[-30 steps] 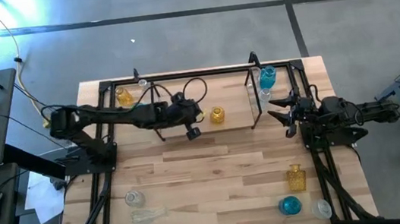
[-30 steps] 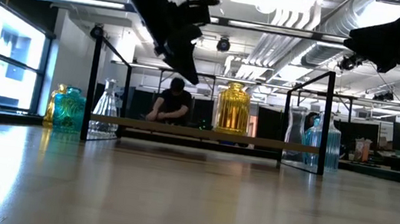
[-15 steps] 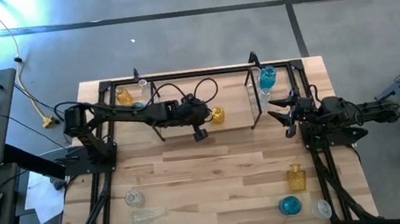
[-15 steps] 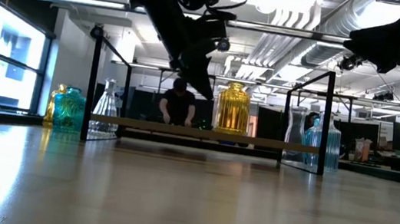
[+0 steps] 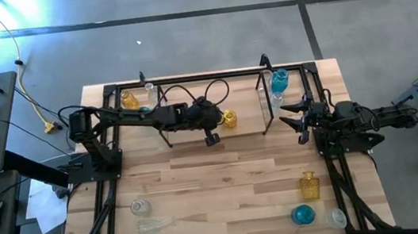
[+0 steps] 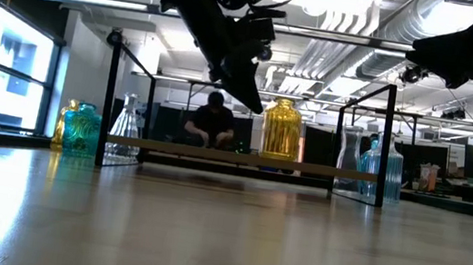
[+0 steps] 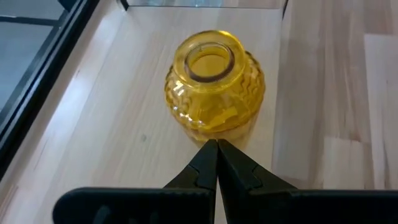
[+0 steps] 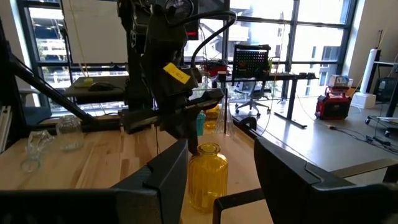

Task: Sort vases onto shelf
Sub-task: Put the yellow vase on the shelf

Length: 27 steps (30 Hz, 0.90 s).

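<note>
The yellow vase (image 7: 214, 87) is standing upright on the shelf (image 5: 196, 138) floor, a little right of the rack's middle. The left gripper (image 7: 216, 155) is hovering just beside it with fingers pressed together and holding nothing, probably so the closed tips can nudge the vase along. The right gripper (image 8: 214, 171) is waiting beyond the shelf's right end, fingers spread apart, facing the vase. More vases (image 5: 308, 185) are sitting on the table, unsorted.
</note>
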Motion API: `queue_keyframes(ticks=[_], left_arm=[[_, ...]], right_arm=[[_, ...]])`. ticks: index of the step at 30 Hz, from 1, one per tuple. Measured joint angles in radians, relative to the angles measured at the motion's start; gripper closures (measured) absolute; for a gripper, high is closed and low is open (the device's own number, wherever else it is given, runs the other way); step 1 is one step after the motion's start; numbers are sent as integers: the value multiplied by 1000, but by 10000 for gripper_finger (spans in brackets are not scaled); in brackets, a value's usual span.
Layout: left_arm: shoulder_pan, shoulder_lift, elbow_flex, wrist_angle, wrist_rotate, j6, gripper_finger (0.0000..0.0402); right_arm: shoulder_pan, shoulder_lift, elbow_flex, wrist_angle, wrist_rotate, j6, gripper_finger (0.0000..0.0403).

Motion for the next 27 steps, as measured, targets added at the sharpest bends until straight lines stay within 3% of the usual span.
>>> queue_keyframes(ticks=[27], left_arm=[[22, 11, -2, 80, 16, 0, 401]], right_arm=[[0, 0, 0, -1, 0, 10, 233]])
